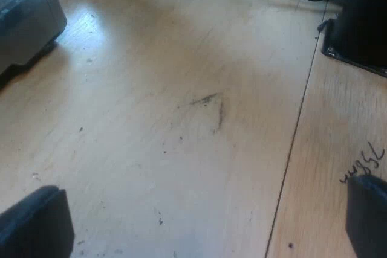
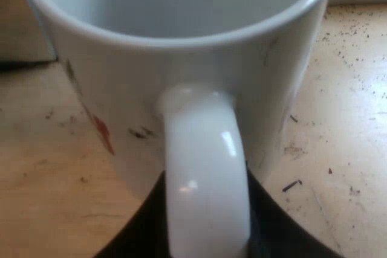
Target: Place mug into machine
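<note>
over flecked wooden table (image 2: 351, 119), white mug (image 2: 181, 70)

the table (image 1: 181, 58) is pale wood. just ahead of the left pincer (image 1: 202, 216) lies a dark smudge (image 1: 208, 104). a thin seam (image 1: 294, 143) between two boards runs away from the pincer, close by one finger, and black handwriting (image 1: 363, 164) sits at that finger's tip. farther ahead a grey machine (image 1: 30, 16) stands on one board, a black base (image 1: 357, 34) on the other. around the right pincer (image 2: 208, 234) dark crumbs (image 2: 347, 40) dot the wood; whether the mug (image 2: 181, 58) touches it cannot be told.
</note>
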Robot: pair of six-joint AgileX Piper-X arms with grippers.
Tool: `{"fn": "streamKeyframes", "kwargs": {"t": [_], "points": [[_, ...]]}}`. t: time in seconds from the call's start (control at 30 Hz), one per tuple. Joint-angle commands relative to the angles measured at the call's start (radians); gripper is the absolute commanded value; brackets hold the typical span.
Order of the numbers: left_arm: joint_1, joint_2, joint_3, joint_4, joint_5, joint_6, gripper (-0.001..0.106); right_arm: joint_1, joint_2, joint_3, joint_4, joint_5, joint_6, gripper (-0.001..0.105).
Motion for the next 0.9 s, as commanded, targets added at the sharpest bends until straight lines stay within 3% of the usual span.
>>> {"fn": "streamKeyframes", "kwargs": {"t": [0.03,0.1,0.13,0.23,0.43,0.53,0.63,0.73,0.8,0.9], "points": [[-0.004,-0.001,-0.003,-0.02,-0.026,-0.011,0.095,0.001,-0.085,0.005,0.096,-0.013,-0.005,0.0],[-0.004,-0.001,-0.003,-0.02,-0.086,-0.011,0.095,0.001,-0.148,0.004,0.172,-0.013,-0.019,0.0],[-0.004,-0.001,-0.003,-0.02,-0.169,-0.011,0.095,0.007,-0.196,0.004,0.223,-0.013,-0.042,0.0],[-0.004,-0.001,-0.003,-0.02,-0.264,-0.009,0.095,0.026,-0.317,0.004,0.313,-0.014,-0.101,0.0],[-0.004,-0.001,-0.003,-0.022,-0.301,-0.002,0.095,0.066,-0.502,0.004,0.452,-0.014,-0.102,0.0],[-0.004,-0.001,-0.003,-0.025,-0.354,0.016,0.095,0.155,-0.74,0.004,0.646,-0.01,-0.091,0.0],[-0.004,-0.001,-0.003,-0.04,-0.378,0.02,0.095,0.216,-0.845,0.004,0.751,0.006,-0.061,0.0],[-0.004,-0.001,0.012,-0.089,-0.381,0.02,0.095,0.255,-0.899,0.004,0.808,0.023,-0.037,0.0],[-0.004,-0.001,0.059,-0.2,-0.382,0.02,0.095,0.375,-1.034,0.004,0.918,0.078,0.012,0.0],[-0.004,-0.001,0.079,-0.241,-0.401,0.02,0.095,0.461,-1.097,0.004,0.963,0.119,0.047,0.0]]}}
